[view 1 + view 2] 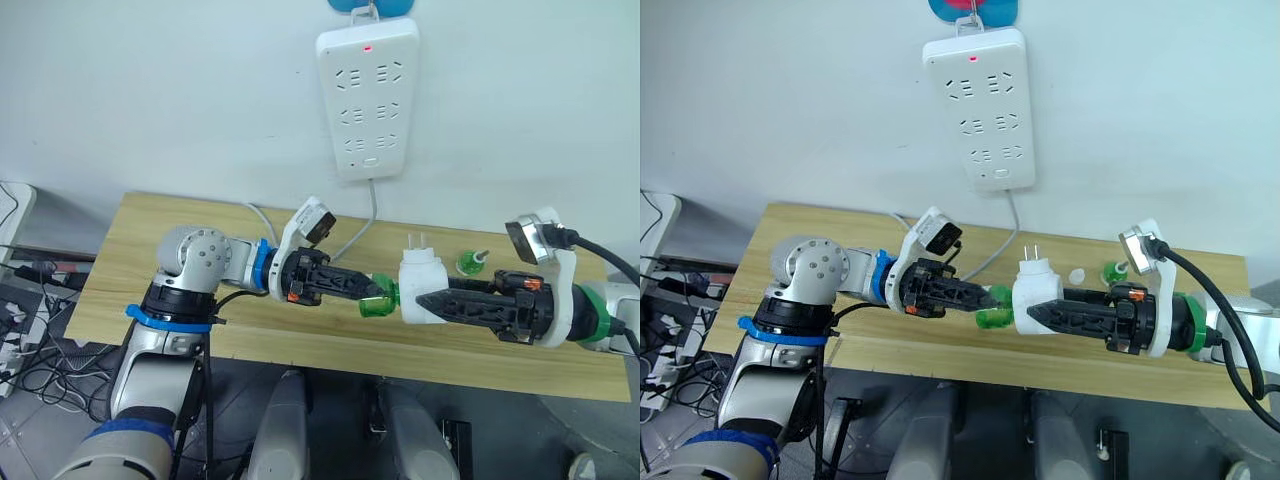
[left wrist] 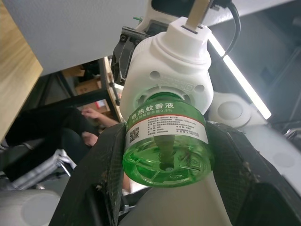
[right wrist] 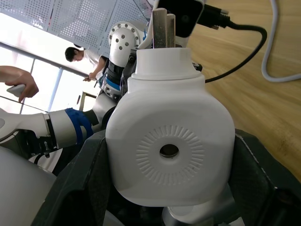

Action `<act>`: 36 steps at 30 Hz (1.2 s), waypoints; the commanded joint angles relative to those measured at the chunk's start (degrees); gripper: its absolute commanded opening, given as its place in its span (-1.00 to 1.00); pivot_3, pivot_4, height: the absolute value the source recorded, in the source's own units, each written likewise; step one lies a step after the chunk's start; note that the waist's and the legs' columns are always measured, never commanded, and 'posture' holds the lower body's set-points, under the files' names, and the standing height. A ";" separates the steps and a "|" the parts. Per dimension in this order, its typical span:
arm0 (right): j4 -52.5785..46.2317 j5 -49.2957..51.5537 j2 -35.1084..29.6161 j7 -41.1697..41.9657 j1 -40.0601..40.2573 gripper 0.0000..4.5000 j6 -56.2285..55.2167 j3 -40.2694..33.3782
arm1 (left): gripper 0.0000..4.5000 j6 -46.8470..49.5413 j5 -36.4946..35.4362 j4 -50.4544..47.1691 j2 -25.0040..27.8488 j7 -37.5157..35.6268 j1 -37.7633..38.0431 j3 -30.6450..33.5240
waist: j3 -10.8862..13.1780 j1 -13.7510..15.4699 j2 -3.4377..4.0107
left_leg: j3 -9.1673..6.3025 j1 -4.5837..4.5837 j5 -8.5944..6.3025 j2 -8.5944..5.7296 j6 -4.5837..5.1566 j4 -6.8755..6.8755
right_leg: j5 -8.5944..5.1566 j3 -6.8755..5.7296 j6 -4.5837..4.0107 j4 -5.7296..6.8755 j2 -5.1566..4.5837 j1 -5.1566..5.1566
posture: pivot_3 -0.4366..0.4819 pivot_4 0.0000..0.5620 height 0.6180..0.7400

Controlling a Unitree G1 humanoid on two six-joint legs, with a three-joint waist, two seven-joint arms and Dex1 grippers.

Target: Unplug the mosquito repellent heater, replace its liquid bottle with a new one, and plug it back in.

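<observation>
The white mosquito repellent heater (image 1: 421, 278) is unplugged and held over the table's front part, prongs pointing toward the wall. My right gripper (image 1: 424, 300) is shut on its body; the wrist view shows its round face with the centre hole (image 3: 169, 150). A green liquid bottle (image 1: 379, 299) sticks out of the heater's side toward my left arm, its neck still in the heater (image 2: 167, 70). My left gripper (image 1: 374, 296) is shut on that bottle (image 2: 165, 155), one finger (image 2: 89, 188) on each side. A second green bottle (image 1: 470, 262) stands upright on the table behind my right gripper.
A long white power strip (image 1: 368, 95) hangs on the wall above the wooden table (image 1: 150, 250), red light on, its cable trailing onto the table. A small white cap (image 1: 1077, 275) lies near the standing bottle. A person (image 3: 77, 54) stands in the background.
</observation>
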 commanded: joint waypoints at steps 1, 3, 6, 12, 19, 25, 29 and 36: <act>-3.82 1.58 0.71 1.75 -1.13 0.33 0.91 2.34 | 0.00 -0.92 -2.10 -3.43 -2.91 0.98 -0.89 -1.10 | 0.00 0.02 0.00 | 0.00 0.00 0.00 0.01 0.00 0.00 | 0.00 -0.01 0.00 0.00 0.00 0.00 | 0.03 0.41 1.00; -3.86 1.58 0.81 1.78 -1.13 0.33 0.84 2.35 | 0.00 -1.99 -1.77 -4.09 -2.78 1.04 -0.52 -1.46 | 0.00 0.03 0.00 | 0.00 0.00 0.00 0.02 -0.01 0.00 | 0.00 -0.01 0.00 0.00 0.00 0.00 | 0.03 0.41 1.00; -3.99 1.58 0.65 2.02 -1.02 0.33 0.92 2.30 | 0.00 -6.45 -0.10 -6.35 -1.68 -0.72 0.42 -3.39 | 0.00 0.05 0.00 | 0.01 0.00 0.00 0.01 -0.01 0.00 | 0.00 0.01 0.00 0.00 -0.01 0.00 | 0.03 0.41 1.00; -3.59 1.58 0.24 2.22 -0.40 0.33 1.34 2.16 | 0.00 -32.22 13.06 -9.82 0.05 -7.66 2.98 -9.93 | 0.00 0.38 0.00 | 0.06 0.01 0.01 0.02 -0.01 0.00 | 0.01 0.00 -0.01 -0.04 -0.02 0.01 | 0.04 0.42 1.00; -2.35 1.58 2.06 -1.12 1.17 0.33 0.28 2.41 | 0.00 -66.74 28.51 -8.16 -1.85 -14.61 5.00 -13.64 | 0.00 0.49 0.00 | 0.15 -0.05 0.00 -0.01 0.00 -0.02 | 0.01 -0.03 -0.02 -0.24 -0.02 0.09 | 0.05 0.42 1.00; -2.37 1.58 3.79 -4.02 1.98 0.33 -0.16 2.15 | 0.00 -86.15 35.88 -3.07 -4.95 -15.25 6.55 -13.12 | 0.00 0.50 0.00 | 0.23 -0.09 0.00 -0.02 0.00 0.02 | 0.02 -0.09 -0.03 -0.21 -0.01 0.09 | 0.05 0.41 1.00; -2.99 1.58 5.58 -6.19 2.58 0.33 -1.34 2.22 | 0.00 -96.32 38.09 1.58 -7.08 -15.68 5.47 -11.99 | 0.00 0.50 0.00 | 0.21 -0.15 0.00 -0.06 0.01 0.03 | 0.02 -0.10 -0.04 -0.21 -0.02 0.09 | 0.06 0.40 1.00; -3.76 1.58 9.61 -12.43 1.56 0.33 -3.55 2.73 | 0.00 -98.31 38.38 3.74 -8.40 -15.22 4.62 -11.82 | 0.00 0.48 0.00 | 0.18 -0.16 0.00 -0.06 0.00 0.04 | 0.03 -0.16 -0.04 -0.12 -0.01 0.08 | 0.06 0.38 1.00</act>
